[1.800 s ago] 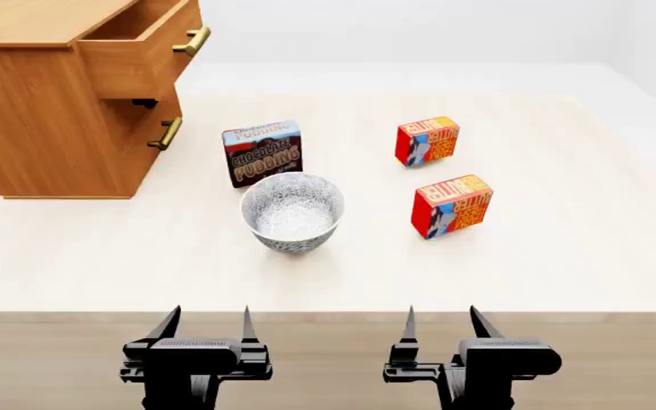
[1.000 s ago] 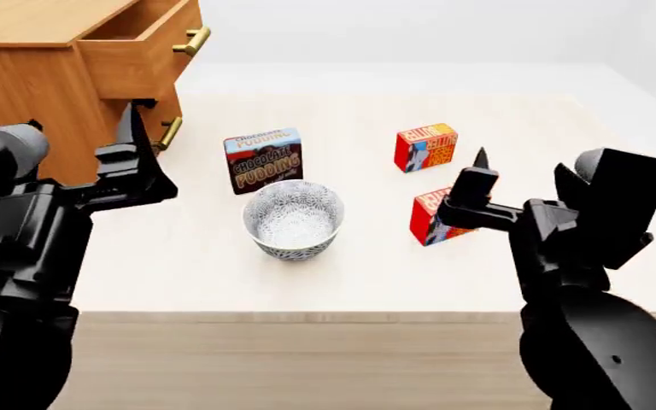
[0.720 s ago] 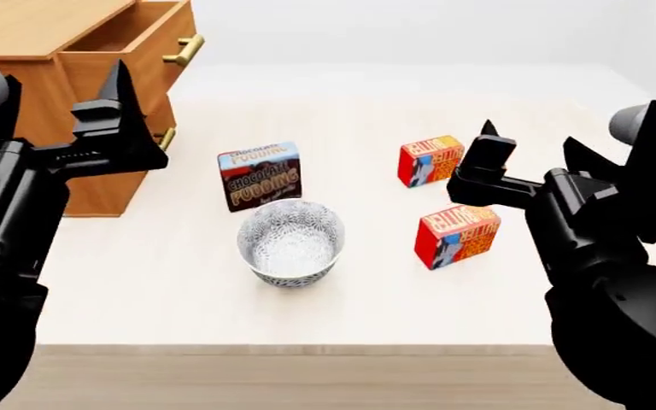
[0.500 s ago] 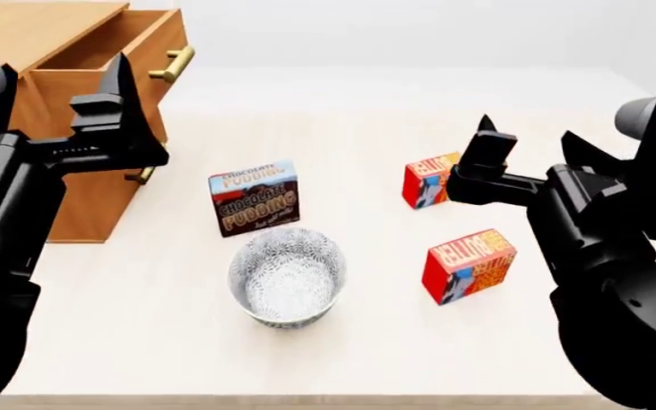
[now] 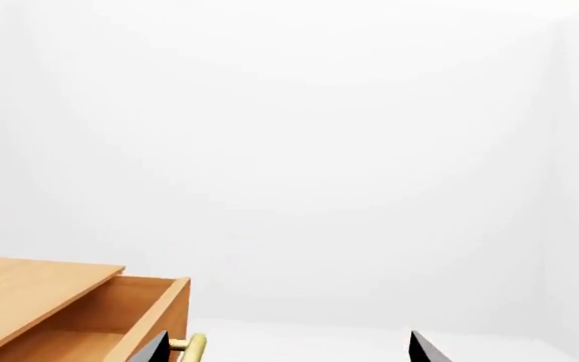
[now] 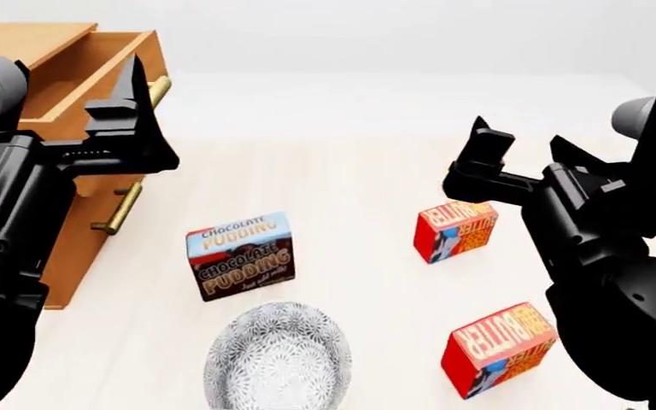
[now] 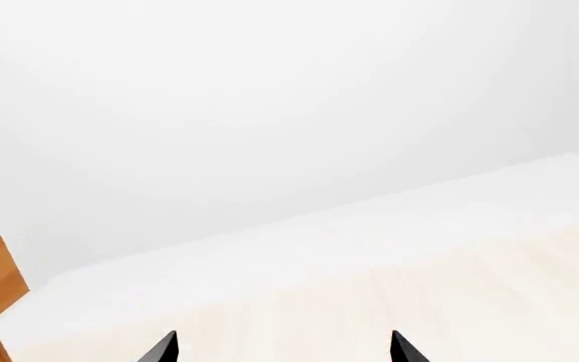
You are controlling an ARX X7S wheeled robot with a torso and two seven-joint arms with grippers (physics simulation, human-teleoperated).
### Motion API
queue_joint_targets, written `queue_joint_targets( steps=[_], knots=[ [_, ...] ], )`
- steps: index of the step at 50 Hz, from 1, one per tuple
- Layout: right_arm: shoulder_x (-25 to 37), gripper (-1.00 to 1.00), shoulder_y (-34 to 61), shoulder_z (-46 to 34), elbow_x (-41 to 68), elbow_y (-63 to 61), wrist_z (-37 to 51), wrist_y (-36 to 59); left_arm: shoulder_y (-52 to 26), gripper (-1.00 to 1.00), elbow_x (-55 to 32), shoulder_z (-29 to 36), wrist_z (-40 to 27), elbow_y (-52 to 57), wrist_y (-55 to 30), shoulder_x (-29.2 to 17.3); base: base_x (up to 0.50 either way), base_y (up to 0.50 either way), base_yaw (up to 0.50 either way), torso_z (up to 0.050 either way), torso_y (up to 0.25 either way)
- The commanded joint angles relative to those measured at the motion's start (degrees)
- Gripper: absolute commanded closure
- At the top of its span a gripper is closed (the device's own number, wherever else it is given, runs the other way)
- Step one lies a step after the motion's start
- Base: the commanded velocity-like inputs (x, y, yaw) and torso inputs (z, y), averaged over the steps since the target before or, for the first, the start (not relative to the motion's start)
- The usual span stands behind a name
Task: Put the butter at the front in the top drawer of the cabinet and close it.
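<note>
Both grippers are hanging empty with fingers spread: the left gripper [image 6: 134,111] beside the open top drawer [image 6: 83,73], the right gripper [image 6: 522,158] above the front butter [image 6: 499,348].

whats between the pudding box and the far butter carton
Nothing: in the head view, only bare table lies between the chocolate pudding box and the far butter carton.

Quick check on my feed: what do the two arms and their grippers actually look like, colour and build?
Both arms are matte black and bulky, with blocky angular housings. The left gripper and right gripper are black too, each with two thin fingers tapering to sharp points; fine ridging marks the left gripper's body. No cables, labels or coloured markings are visible.
</note>
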Motion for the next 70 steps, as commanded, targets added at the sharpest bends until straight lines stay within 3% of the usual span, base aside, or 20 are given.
queue_joint_targets(
  steps=[1, 27, 38, 43, 48, 51, 57, 70],
  knots=[
    [0.4, -1.0, -1.2, -1.1, 0.1, 1.5, -0.3, -2.4, 1.0, -1.0, 0.1, 1.8, -0.3, -0.5, 2.3, -1.0, 0.43, 0.0, 0.0, 0.0, 0.0],
    [1.3, -1.0, -1.0, -3.7, 1.3, 3.5, 3.3, -3.5, 1.5, -1.0, 0.6, 3.8, -0.7, -3.3, 5.3, -3.4, 0.32, 0.0, 0.0, 0.0, 0.0],
    [2.0, -1.0, -0.7, -2.2, 7.5, 5.8, 8.7, -0.6, -12.5, -1.0, 3.6, 11.0, -1.0, -19.3, 0.1, -7.7, 0.0, 0.0, 0.0, 0.0, 0.0],
    [2.8, -1.0, -2.3, -2.5, 6.5, 6.2, 7.1, -1.9, -21.7, -1.0, -0.4, 17.5, 1.2, -31.0, -7.7, -11.9, 0.0, 0.0, 0.0, 0.0, 0.0],
    [3.4, -1.0, -3.6, -2.8, 5.2, 7.0, 4.7, -3.6, -27.5, -1.0, -0.6, 23.0, 4.3, -40.0, -6.4, -15.9, 0.0, 0.0, 0.0, 0.0, 0.0],
    [3.6, -1.0, -4.1, -3.0, 4.6, 7.5, 3.5, -4.5, -30.4, -1.0, -3.4, 23.3, 2.0, -45.6, -7.8, -16.0, 0.0, 0.0, 0.0, 0.0, 0.0],
    [4.1, -1.0, -5.6, -3.0, 3.9, 7.8, 1.8, -6.0, -35.7, -1.0, -3.7, 31.3, 4.7, -53.4, -6.7, -18.9, 0.0, 0.0, 0.0, 0.0, 0.0],
    [4.7, -1.0, -7.1, -3.8, 2.1, 9.1, -0.6, -8.4, -42.7, -1.0, -0.8, 42.5, 11.4, -60.3, -3.7, -22.7, 0.0, 0.0, 0.0, 0.0, 0.0]
  ],
)
